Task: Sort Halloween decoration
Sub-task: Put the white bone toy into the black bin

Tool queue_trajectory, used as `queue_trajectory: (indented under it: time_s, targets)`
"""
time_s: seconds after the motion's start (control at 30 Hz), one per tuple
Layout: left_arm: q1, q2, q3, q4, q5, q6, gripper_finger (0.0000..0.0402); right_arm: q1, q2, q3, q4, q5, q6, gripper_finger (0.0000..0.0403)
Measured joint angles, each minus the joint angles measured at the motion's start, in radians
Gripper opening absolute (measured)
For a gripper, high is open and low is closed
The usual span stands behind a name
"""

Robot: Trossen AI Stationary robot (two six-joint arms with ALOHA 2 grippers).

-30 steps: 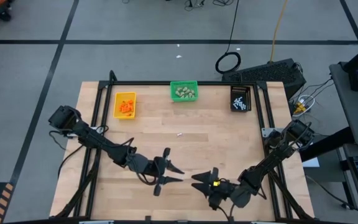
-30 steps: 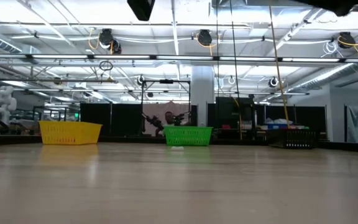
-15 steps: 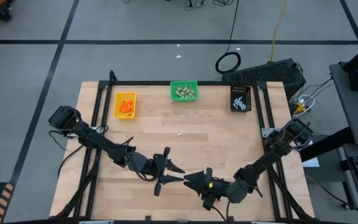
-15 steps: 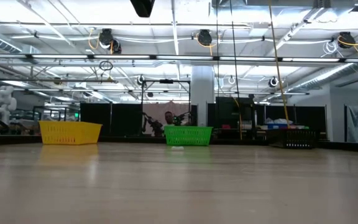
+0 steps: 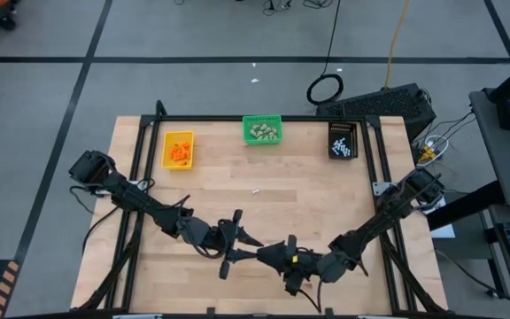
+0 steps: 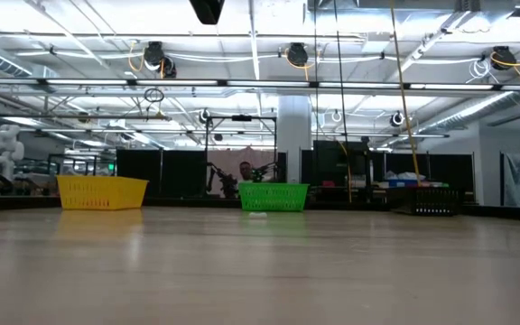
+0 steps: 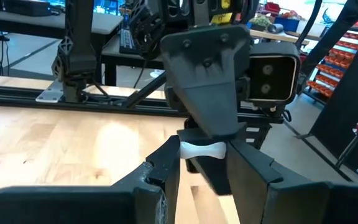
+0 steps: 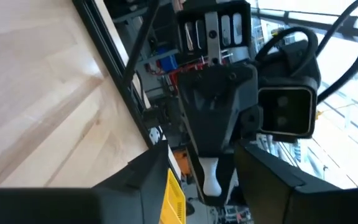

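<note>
Since the earlier frame the right pincer has moved through the air above the counter toward the left pincer, and the 2 now meet nose to nose near the counter's front edge, well away from the green bin.

A small white bone-shaped stick sits at that meeting point. In the left wrist view it lies crosswise between the left pincer's fingers, with the right pincer pressed up behind it. In the right wrist view the same white stick hangs at the tip of the other arm. The left pincer appears to be pinching it; the right pincer's fingers are partly spread around it, and I cannot tell whether they have hold yet.

The stick looks light, stiff and smooth, probably hard plastic, so it could twist or pop out under a sideways squeeze. Best hold, I judge, is across the thin middle shaft, between the knobbed ends.

From above the stick is hidden by both pincers. The low view shows a dark bit of an arm at its top edge, the yellow bin left of the green bin, the black bin right of it, and a tiny pale speck on the counter in front of the green bin, too small to name.
</note>
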State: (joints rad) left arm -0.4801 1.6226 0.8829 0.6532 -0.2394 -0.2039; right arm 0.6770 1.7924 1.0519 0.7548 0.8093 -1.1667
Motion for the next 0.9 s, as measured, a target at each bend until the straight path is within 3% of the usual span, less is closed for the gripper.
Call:
queue_trajectory:
  time_s: [0.9]
  targets:
    - [0.0,0.0,0.0,-0.007,0.0,0.001,0.0113,-0.015,0.0,0.0,-0.004,0.0,0.002,0.0037]
